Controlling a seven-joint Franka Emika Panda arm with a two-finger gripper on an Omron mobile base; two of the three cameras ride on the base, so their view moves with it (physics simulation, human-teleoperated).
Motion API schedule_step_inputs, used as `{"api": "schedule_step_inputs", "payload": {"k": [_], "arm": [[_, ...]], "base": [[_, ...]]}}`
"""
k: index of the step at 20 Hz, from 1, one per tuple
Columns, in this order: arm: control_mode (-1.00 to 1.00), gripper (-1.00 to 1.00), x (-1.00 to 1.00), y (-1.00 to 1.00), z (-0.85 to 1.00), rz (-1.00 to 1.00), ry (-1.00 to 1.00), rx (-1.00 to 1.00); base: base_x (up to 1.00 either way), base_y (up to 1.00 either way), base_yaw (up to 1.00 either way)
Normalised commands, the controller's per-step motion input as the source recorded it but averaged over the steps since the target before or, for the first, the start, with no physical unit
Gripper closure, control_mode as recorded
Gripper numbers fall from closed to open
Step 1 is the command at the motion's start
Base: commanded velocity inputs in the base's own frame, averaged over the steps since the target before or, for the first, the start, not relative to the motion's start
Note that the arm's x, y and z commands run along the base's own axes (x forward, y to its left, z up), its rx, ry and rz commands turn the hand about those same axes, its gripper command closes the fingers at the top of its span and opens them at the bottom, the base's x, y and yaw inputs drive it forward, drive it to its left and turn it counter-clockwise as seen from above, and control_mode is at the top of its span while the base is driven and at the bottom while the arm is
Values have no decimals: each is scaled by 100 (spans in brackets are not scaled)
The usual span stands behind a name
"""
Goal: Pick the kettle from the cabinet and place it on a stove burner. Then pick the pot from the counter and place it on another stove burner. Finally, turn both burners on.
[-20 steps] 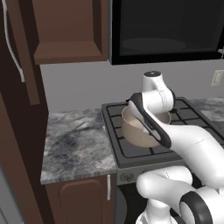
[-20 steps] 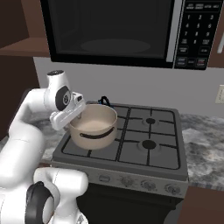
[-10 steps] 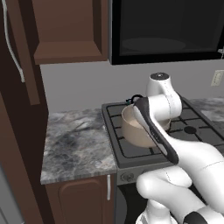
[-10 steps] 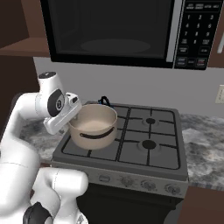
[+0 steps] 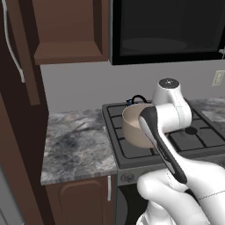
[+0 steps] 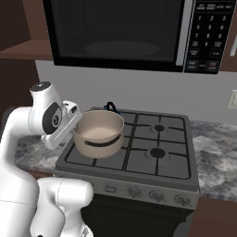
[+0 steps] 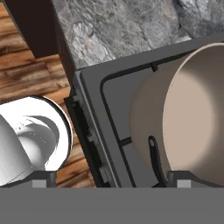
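Observation:
The beige pot stands on the front left stove burner, its dark side handle facing forward. Close behind it, the black arched handle of the kettle rises over the rear left burner; its body is hidden by the pot. My gripper hangs open just left of the pot, touching nothing. In the hand view the gripper looks down past the stove's front left corner, with the pot to the right. The two right burners are bare. The pot and kettle handle also show from the left.
A black microwave hangs low over the stove. Knobs line the stove's front panel. The grey counter lies left of the stove. The cabinet stands open above it, its door swung left.
The hand has drawn a little to the left, away from the pot's rim, and the arm's elbow has swung. The pot and kettle have stayed put.

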Motion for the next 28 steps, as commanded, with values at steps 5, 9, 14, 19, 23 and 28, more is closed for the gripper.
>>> {"api": "schedule_step_inputs", "payload": {"k": [5, 9, 14, 19, 23, 28], "arm": [[100, -100, 0, 2, 0, 0, 0, 0], [100, -100, 0, 0, 0, 0, 0, 0], [100, -100, 0, 0, 0, 0, 0, 0], [100, -100, 0, 0, 0, 0, 0, 0], [100, -100, 0, 0, 0, 0, 0, 0], [100, -100, 0, 0, 0, 0, 0, 0]], "base": [[-3, 0, 0], [-35, -12, 0], [-30, -23, 0], [-18, -35, 0], [-21, -40, -2], [-23, -46, -3]]}}
